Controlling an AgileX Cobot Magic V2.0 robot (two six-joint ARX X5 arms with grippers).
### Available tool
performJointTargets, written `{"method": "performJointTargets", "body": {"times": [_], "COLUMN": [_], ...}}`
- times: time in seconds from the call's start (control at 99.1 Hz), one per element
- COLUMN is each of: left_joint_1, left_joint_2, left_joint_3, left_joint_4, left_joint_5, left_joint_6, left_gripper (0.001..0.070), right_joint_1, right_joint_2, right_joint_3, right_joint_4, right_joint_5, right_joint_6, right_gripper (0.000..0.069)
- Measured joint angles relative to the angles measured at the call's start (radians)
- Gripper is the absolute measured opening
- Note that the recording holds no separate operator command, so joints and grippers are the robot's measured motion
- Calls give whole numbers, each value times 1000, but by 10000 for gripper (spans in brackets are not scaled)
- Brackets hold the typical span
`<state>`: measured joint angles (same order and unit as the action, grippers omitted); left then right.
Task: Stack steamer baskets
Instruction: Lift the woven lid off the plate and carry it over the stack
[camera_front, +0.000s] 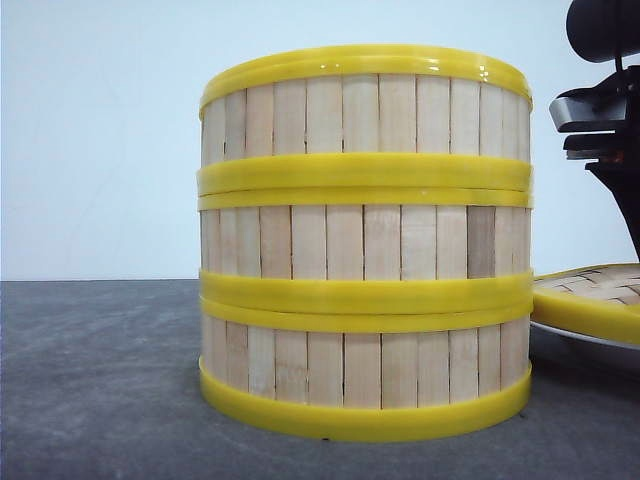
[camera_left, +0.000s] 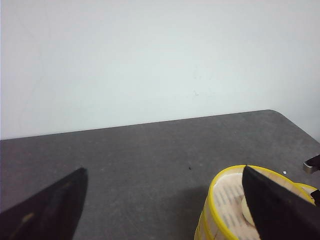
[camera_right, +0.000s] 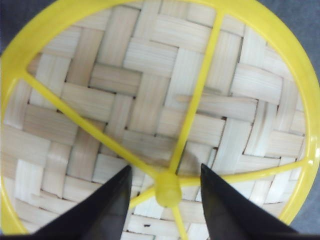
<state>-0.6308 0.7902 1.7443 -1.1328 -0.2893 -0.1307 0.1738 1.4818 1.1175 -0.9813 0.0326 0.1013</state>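
Three steamer baskets stand stacked in the middle of the table: top (camera_front: 365, 110), middle (camera_front: 365, 240), bottom (camera_front: 365, 370). All have pale slat walls and yellow rims. In the left wrist view the stack's open top (camera_left: 225, 200) shows beside one finger, with something pale inside. My left gripper (camera_left: 163, 170) is open wide over bare table next to the stack, holding nothing. My right gripper (camera_right: 165, 169) is open just above the woven lid (camera_right: 150, 90), its fingers either side of the lid's yellow centre knob (camera_right: 167, 191) and not touching it.
The yellow-rimmed lid (camera_front: 590, 290) lies on a white plate (camera_front: 585, 342) to the right of the stack, with the right arm (camera_front: 605, 130) above it. The dark grey table (camera_front: 100, 380) ends at a white wall.
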Motion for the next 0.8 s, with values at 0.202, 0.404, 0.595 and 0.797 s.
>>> {"method": "performJointTargets", "body": {"times": [0.202, 0.404, 0.595, 0.797], "left_joint_1": [0, 0, 0, 0], "left_joint_2": [0, 0, 0, 0], "left_joint_3": [0, 0, 0, 0], "left_joint_4": [0, 0, 0, 0], "left_joint_5": [0, 0, 0, 0], "left_joint_6": [0, 0, 0, 0], "left_gripper": [590, 590, 590, 590], "right_joint_1": [-3, -3, -4, -4], "right_joint_2": [0, 0, 0, 0], "right_joint_3": [0, 0, 2, 4], "right_joint_4": [-9, -11, -27, -35], "right_joint_5": [-5, -41, -42, -46], "right_joint_6": [0, 0, -1, -3], "right_gripper": [265, 213, 110, 57]}}
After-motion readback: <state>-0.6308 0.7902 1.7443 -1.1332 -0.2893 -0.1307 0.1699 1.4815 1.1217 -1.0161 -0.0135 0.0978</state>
